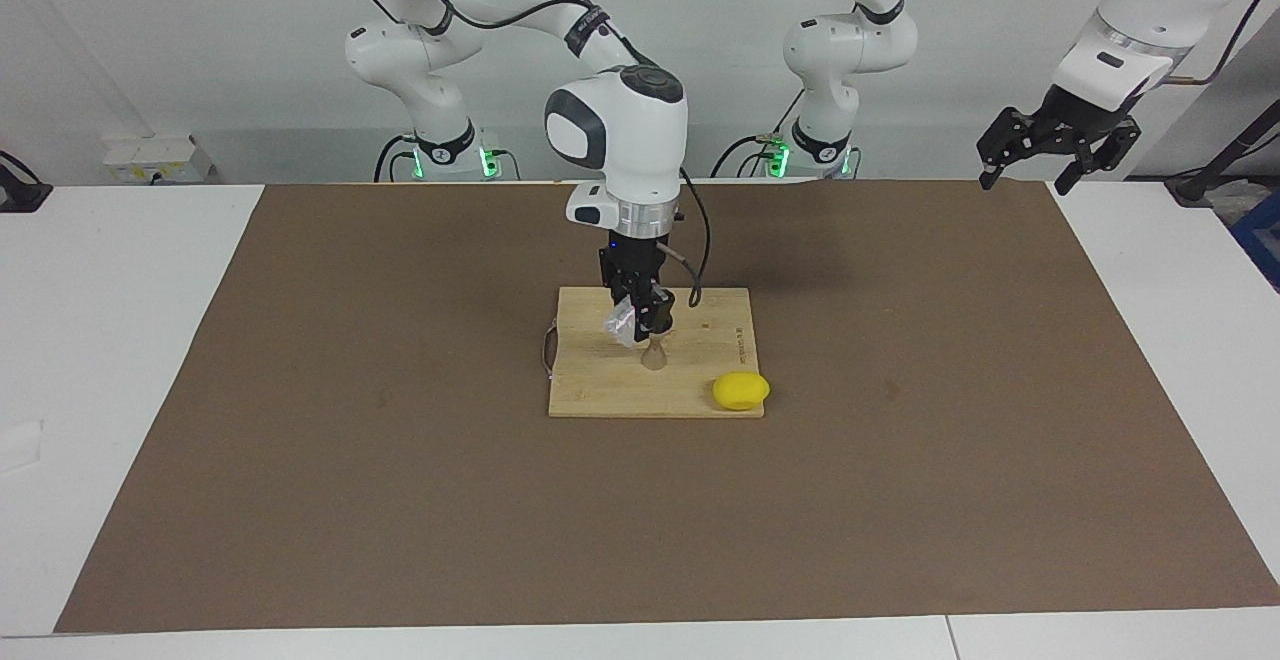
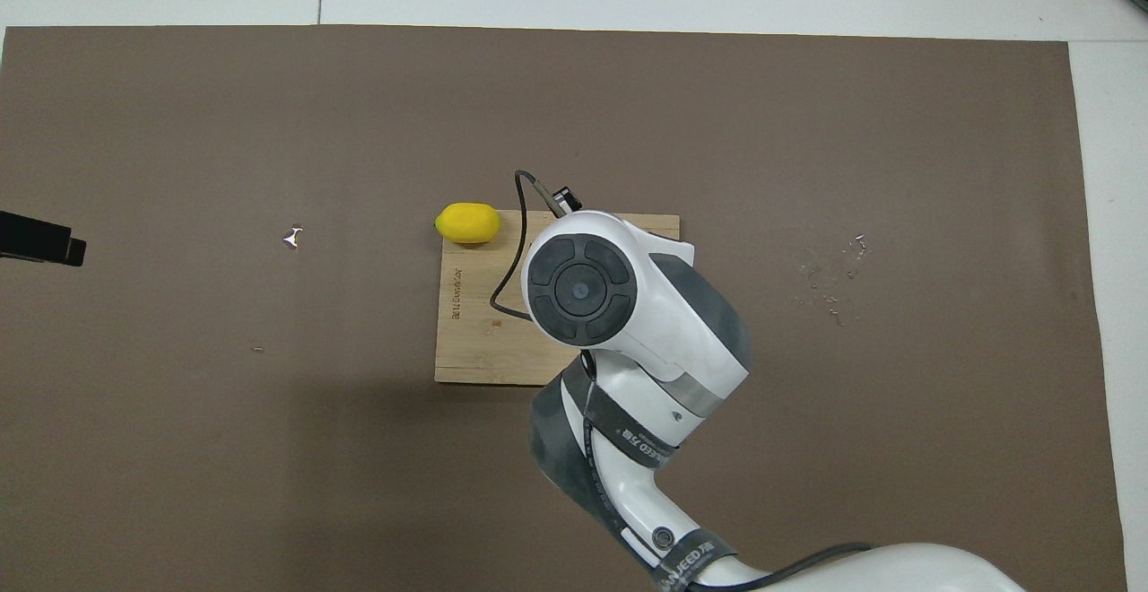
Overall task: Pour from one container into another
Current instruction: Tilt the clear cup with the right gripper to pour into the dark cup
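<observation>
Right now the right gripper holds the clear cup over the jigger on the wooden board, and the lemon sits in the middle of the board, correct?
Not quite. The facing view shows the lemon at the board's corner, toward the left arm's end. The right gripper does hold the clear cup over the jigger.

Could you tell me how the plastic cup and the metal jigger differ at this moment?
The clear plastic cup is held up in the air, tilted, in the shut right end effector; the metal jigger stands upright on the wooden cutting board. The cup looks frosted and see-through, while the jigger is opaque and narrows at a waist. Both are small containers over the same board, the cup just above the jigger.
</observation>
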You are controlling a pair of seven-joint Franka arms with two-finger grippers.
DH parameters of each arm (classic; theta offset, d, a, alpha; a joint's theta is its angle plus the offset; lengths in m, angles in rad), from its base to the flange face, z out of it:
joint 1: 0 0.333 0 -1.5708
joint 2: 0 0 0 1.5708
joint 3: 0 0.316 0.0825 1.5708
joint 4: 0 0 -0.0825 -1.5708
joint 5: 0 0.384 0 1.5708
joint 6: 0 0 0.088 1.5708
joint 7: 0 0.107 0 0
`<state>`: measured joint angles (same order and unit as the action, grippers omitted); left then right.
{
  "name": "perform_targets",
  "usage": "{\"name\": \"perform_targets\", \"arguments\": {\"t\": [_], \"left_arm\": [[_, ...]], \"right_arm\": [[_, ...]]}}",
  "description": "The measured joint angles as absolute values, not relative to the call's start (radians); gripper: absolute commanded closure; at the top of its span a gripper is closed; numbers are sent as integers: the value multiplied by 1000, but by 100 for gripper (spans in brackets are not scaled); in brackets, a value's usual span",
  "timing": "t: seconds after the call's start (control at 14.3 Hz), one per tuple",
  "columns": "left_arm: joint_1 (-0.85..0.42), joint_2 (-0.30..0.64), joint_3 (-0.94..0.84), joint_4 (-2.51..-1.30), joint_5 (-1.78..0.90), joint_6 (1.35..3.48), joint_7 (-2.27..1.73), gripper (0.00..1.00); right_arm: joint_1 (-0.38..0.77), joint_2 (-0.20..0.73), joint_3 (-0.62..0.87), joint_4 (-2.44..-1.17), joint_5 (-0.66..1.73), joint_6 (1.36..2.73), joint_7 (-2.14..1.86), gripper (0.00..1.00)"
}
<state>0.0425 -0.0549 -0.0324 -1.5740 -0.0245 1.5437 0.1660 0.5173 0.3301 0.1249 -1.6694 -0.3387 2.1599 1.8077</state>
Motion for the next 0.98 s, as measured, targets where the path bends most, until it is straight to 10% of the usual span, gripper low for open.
{"name": "perform_targets", "arguments": {"t": [0.98], "left_arm": [[4,-75,-5,-1616,-24,1593,65,0]], "right_arm": [[539,330,127,-1669,-386,2158,1808,100]]}}
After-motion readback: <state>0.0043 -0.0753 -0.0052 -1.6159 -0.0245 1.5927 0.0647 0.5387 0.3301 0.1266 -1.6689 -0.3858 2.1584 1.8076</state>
